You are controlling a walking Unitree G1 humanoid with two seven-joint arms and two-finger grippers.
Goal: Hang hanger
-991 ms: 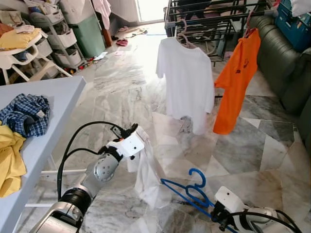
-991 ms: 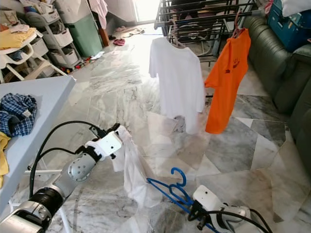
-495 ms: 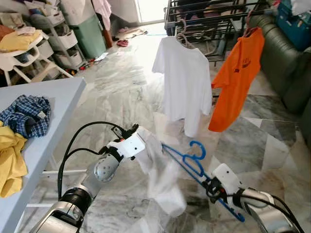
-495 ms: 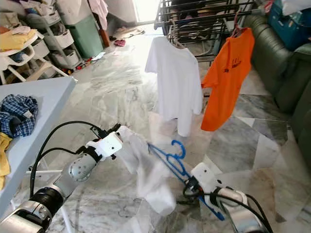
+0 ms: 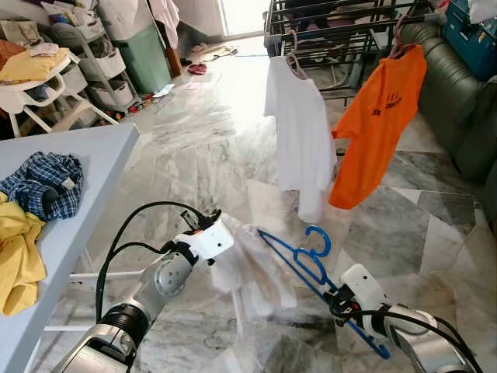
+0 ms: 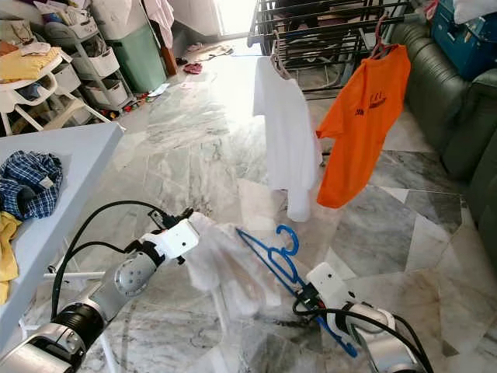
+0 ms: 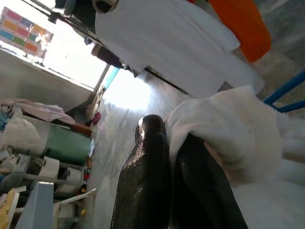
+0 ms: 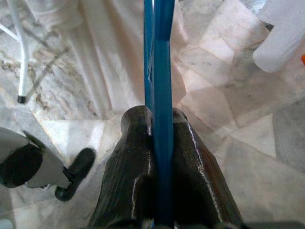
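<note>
- On the far left in the eye views: grey table [image 5: 85,167] with checked cloth [image 5: 43,183] and yellow cloth [image 5: 15,256]; shelves [image 5: 93,62] behind it.
- Left wrist view, close up: two black fingers [image 7: 147,181] pressed together on a fold of white cloth [image 7: 228,138], blue hanger bar at the frame's edge.
- Left gripper [image 5: 213,221] low over the marble floor [image 5: 194,148], silver arm bent at the elbow and reaching forward and right, cable looping over it; cloth [image 5: 248,272] hanging blurred from the pinch.
- Hanger [image 5: 311,268] just right of the left gripper, slanting up from the right gripper toward the cloth, one end beside it, hook up.
- Right wrist view: fingers [image 8: 190,162] clamped on the hanger's bar [image 8: 159,86], which runs straight out between them toward the cloth [image 8: 109,52]; white table leg [image 8: 14,52] also seen there.
- Right gripper [image 5: 338,303] low at the right, forearm angled in from the bottom corner, holding the hanger's lower end.
- Beyond: drying rack [image 5: 334,39] with white shirt [image 5: 299,136] and orange shirt [image 5: 377,128] hanging; dark sofa [image 5: 458,101] at far right.
</note>
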